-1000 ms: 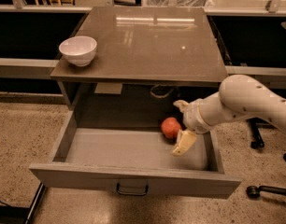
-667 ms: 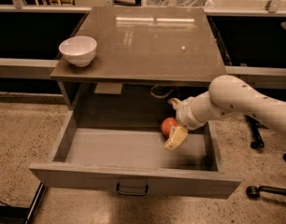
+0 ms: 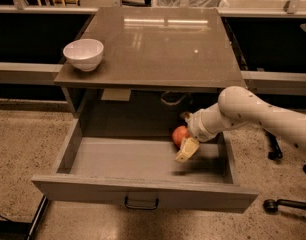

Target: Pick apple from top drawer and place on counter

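Open top drawer (image 3: 118,159), bare floor at left, jaws inside at right beside apple (image 3: 179,134), counter (image 3: 158,49) overhanging its back

Apple (image 3: 178,133) in drawer (image 3: 143,195) — jaws beside

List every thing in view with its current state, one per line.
top drawer: pulled open.
apple: inside the drawer, back right.
gripper: down inside the drawer, beside the apple.
white bowl: upright on the front left corner of the counter.
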Robot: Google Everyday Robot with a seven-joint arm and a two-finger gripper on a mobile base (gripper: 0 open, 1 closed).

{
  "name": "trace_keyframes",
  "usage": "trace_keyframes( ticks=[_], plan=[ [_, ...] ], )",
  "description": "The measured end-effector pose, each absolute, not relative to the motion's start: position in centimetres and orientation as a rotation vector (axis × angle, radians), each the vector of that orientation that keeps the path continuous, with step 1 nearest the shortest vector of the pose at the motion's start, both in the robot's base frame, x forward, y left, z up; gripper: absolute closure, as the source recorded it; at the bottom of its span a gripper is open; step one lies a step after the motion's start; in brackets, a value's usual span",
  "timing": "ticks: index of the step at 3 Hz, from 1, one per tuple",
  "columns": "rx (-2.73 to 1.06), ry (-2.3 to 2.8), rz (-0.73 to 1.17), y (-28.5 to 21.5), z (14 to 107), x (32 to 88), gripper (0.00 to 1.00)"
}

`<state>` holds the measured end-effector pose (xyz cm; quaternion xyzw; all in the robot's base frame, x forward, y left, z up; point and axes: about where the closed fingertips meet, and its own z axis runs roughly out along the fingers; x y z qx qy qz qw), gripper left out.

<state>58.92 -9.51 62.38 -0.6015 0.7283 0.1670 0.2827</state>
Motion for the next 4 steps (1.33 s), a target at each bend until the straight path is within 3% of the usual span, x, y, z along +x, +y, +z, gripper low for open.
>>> trace_keyframes(
  ticks=[1, 2, 4],
  plan=[
    [-1.577, 2.004, 0.435, -10.4, 61.4, 59.0, 0.19],
    [-1.539, 1.931, 0.505, -10.3, 61.8, 58.9, 0.50],
    [-1.514, 1.644, 0.615, -9.9, 67.5, 57.3, 0.97]
  ],
)
